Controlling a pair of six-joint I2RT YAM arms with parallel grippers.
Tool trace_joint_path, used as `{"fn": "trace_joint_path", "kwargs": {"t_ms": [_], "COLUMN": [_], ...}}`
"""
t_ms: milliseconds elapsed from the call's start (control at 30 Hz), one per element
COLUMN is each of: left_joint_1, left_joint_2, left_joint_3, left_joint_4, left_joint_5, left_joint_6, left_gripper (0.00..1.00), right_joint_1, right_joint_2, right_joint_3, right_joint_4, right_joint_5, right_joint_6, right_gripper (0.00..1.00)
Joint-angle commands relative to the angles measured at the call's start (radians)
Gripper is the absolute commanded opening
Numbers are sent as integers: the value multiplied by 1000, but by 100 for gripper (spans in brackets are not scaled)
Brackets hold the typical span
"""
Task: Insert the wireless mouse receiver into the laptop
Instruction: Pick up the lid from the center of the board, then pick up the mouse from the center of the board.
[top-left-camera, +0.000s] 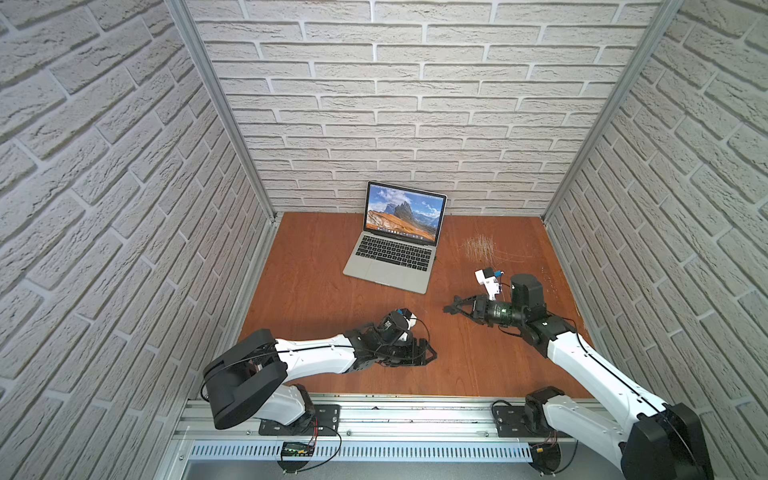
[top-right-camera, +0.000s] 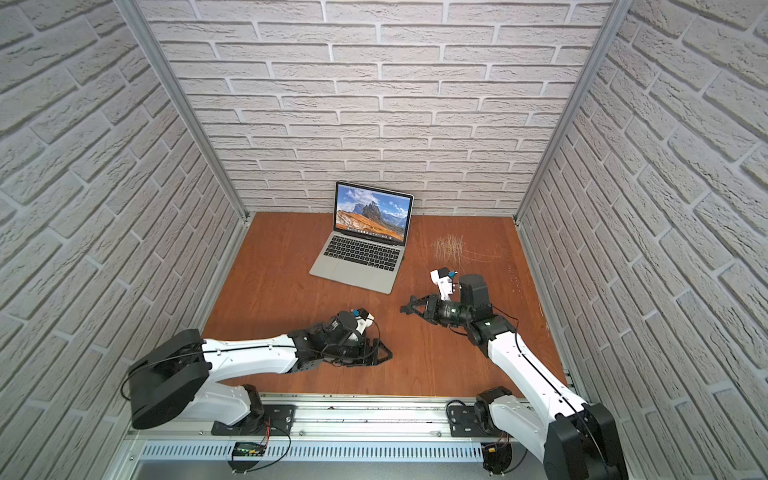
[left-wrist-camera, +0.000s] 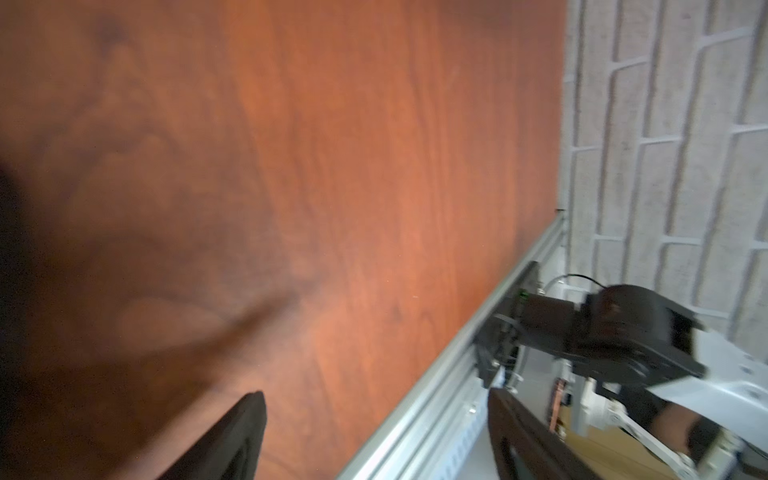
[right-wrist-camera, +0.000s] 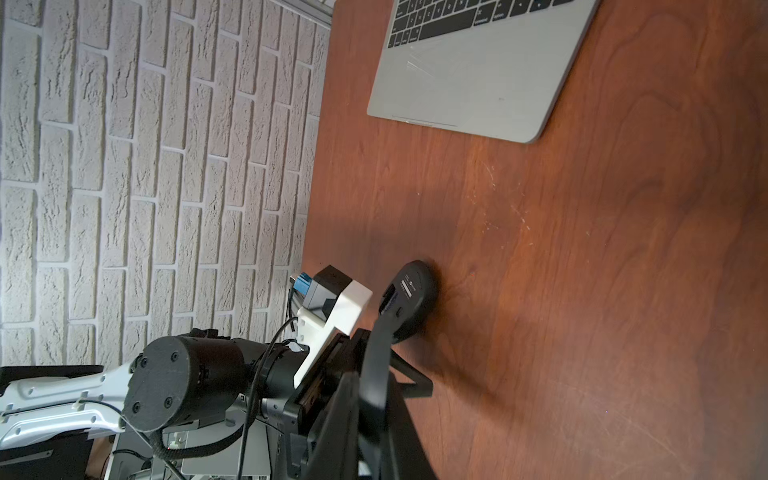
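Though the receiver is too small to make out, the laptop (top-left-camera: 392, 253) sits lid-up at the back of the table (top-left-camera: 316, 299). Near its front corner the right gripper (top-left-camera: 449, 309) is pinched together, pointing at the black mouse (right-wrist-camera: 413, 291); the left gripper (top-left-camera: 430, 354) has fingers spread wide.

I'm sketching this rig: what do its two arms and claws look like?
The left arm and right arm have white shells, black rounded joint housings and thin black cables. The left claw and right claw are black, with triangular open-frame fingers. White camera brackets sit at the wrists.
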Motion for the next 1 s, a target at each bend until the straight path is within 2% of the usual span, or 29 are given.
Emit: {"fn": "trace_joint_path", "kwargs": {"t_ms": [0,367,800,967], "left_joint_1": [7,61,78,82], "left_joint_2": [2,16,142,204], "left_joint_3": [-3,35,164,206], "left_joint_4": [-114,-265,-370,-351], "left_joint_5": [-147,-346,-585,-617], "left_joint_6": [81,204,345,378], "left_gripper": [88,90,95,95], "right_joint_1": [2,9,19,23], "right_joint_2": [13,57,70,78], "right_joint_3": [-15,-22,-34,-38], "right_joint_4": [31,58,75,83], "right_joint_5": [11,-3,6,8], "right_joint_6": [-24,-32,-33,-31], "right_gripper": [3,3,3,3]}}
